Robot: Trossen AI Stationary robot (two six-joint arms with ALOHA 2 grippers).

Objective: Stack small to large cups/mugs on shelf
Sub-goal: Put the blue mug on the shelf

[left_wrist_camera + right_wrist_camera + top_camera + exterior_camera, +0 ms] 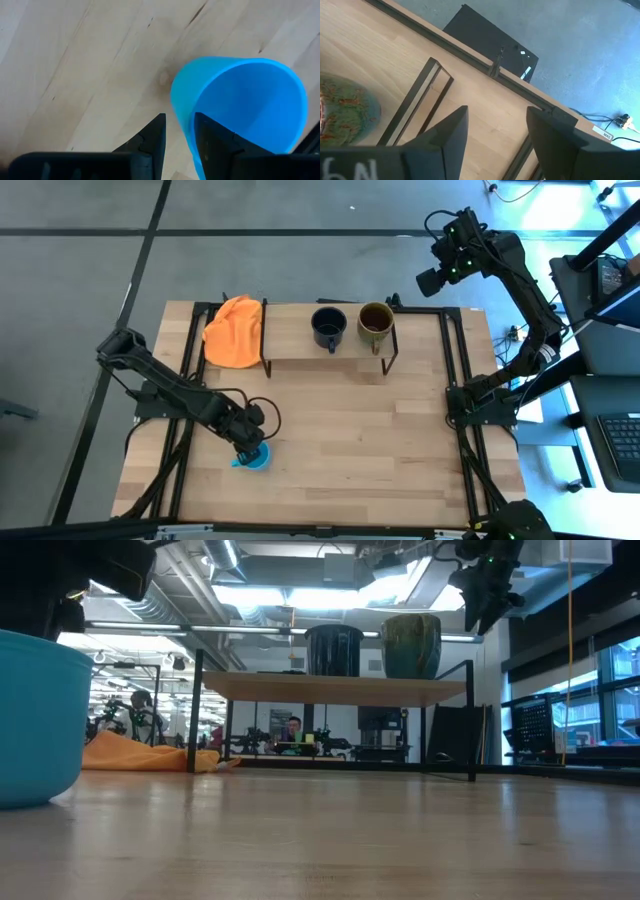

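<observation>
Directly ahead of the left gripper [179,131], near the table's front-left edge, stands the light blue mug [256,459], upright on the tabletop [360,440]. Wrist view: fingers narrow, one finger [155,135] outside the wall, the other [212,137] apparently just inside the rim, so the pair straddles the wall w/ little gap left. Contact on both sides cannot be confirmed from this angle; the hold looks nearly closed but prob. not yet firm.

Handling, as a judgement: mug is rigid, smooth-walled, prob. glazed or plastic, hence slippery under a thin pinch. Small and likely light, so the wall pinch should carry it, but it may swing about the finger line once lifted. Handle visible in the high view, but a rim-wall grip is the practical hold; seat fingers deep, squeeze square to the wall, lift slowly. Brittle if ceramic: avoid knocking it on the shelf edge.

Far beyond that gripper, at the table's back, the shelf [300,340] carries the black mug [328,327] and, just beside it toward the right arm, the olive-brown mug [375,326]; both upright, apart from each other. Orange cloth [234,330] lies at the shelf's left end, beyond the black metal divider.

Right gripper [497,132] hangs raised, past the shelf's right end and above it, fingers set wide, holding nothing; olive-brown mug shows at its side in the wrist view.
</observation>
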